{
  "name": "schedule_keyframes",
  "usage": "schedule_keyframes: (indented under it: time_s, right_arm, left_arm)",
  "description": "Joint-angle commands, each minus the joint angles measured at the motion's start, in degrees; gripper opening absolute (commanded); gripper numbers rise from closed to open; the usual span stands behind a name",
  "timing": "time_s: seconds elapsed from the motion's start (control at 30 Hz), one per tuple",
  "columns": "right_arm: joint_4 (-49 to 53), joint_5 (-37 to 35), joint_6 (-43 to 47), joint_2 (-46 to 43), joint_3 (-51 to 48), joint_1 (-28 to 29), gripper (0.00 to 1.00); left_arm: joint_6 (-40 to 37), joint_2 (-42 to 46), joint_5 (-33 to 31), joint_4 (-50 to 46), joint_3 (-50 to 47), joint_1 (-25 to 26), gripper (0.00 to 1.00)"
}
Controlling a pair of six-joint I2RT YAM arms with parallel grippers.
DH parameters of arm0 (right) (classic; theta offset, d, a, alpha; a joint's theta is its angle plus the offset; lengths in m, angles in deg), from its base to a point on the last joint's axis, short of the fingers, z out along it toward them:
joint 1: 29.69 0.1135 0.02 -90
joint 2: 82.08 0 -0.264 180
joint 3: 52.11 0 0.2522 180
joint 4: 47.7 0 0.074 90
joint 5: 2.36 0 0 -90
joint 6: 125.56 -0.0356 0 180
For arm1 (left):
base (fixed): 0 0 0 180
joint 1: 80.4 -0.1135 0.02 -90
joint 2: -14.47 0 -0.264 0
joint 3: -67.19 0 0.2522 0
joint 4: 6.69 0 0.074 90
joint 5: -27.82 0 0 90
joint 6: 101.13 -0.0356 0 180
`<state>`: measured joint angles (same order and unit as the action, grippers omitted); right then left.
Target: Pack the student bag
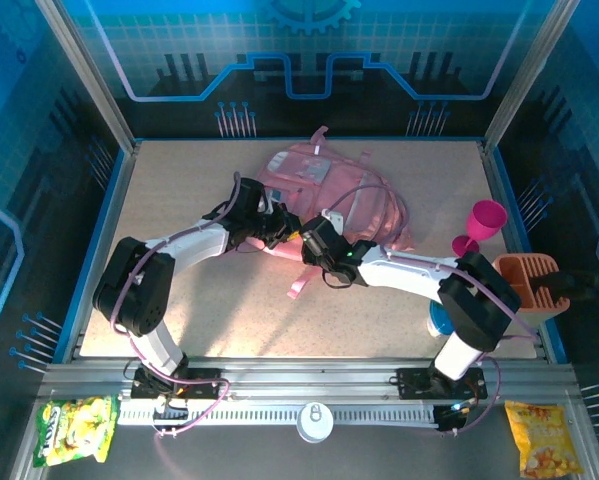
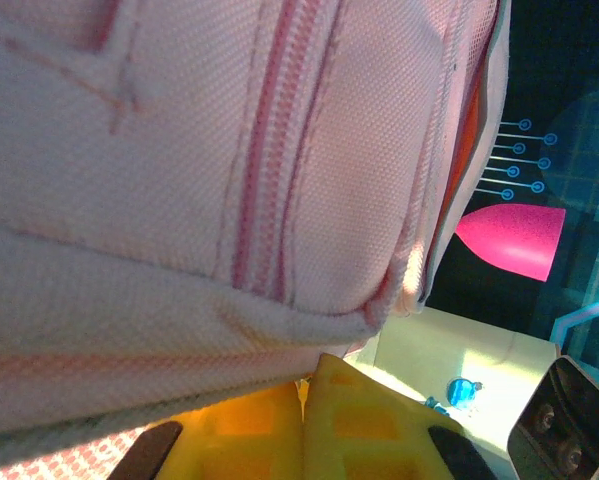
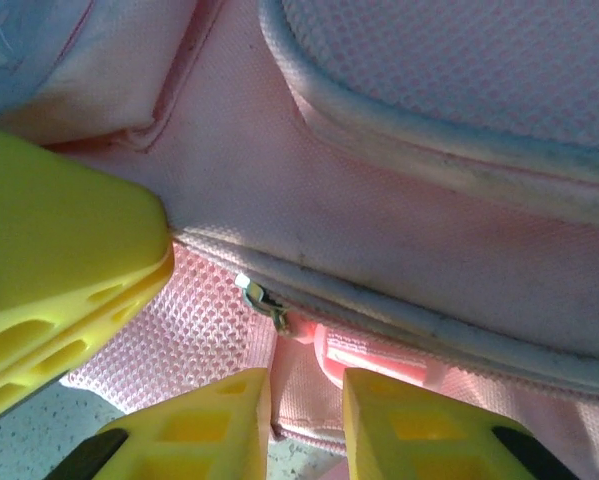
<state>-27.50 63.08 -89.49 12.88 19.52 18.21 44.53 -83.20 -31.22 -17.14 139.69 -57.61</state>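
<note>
The student bag (image 1: 334, 195), a soft pink backpack, lies at the back middle of the table. My left gripper (image 1: 277, 228) is at its near left edge. In the left wrist view the yellow fingers (image 2: 379, 420) are pressed together, pinching a fold of the bag (image 2: 179, 150) at their tips. My right gripper (image 1: 314, 243) is just beside it at the bag's near edge. Its jaws (image 3: 307, 385) stand narrow, with the pink zip tab (image 3: 304, 385) just beyond their tips, below the metal zip slider (image 3: 262, 298). The left gripper's fingers (image 3: 59, 270) show at the left of the right wrist view.
A magenta goblet (image 1: 484, 225) stands right of the bag, with an orange holder (image 1: 534, 285) at the table's right edge. A blue object (image 1: 439, 322) lies by the right arm. Two yellow snack bags (image 1: 77, 428) (image 1: 544, 438) lie below the rail.
</note>
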Motion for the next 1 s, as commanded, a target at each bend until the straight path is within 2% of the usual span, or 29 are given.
schedule_keyframes:
  time_s: [0.0, 0.17, 0.57, 0.8, 0.87, 0.97]
  right_arm:
    - [-3.77, -2.66, 1.83, 1.44, 2.23, -0.61, 0.26]
    - [-6.24, -2.89, 3.0, 2.51, 2.83, -0.88, 0.25]
    - [-3.64, -8.97, 1.54, 5.24, 5.47, -1.06, 0.23]
    - [-1.63, -9.03, 0.75, 7.43, 7.17, -1.58, 0.1]
    - [-1.54, -8.68, 1.18, 7.43, 7.16, -1.72, 0.06]
    - [-1.82, -7.58, 2.18, 7.0, 6.93, -1.98, 0.03]
  left_arm:
    - [0.58, -0.04, 3.05, 3.72, 1.48, 0.67, 0.0]
    - [0.6, 0.04, 3.14, 3.54, 1.62, 0.68, 0.0]
    - [0.43, 0.37, 2.62, 2.8, 1.5, 0.9, 0.0]
    - [0.55, 3.18, -4.35, 0.72, -1.56, -0.05, 0.01]
    - [1.21, 4.41, -6.48, 0.56, -3.14, -0.82, 0.08]
    - [2.63, 6.33, -9.14, 0.64, -5.72, -2.06, 0.24]
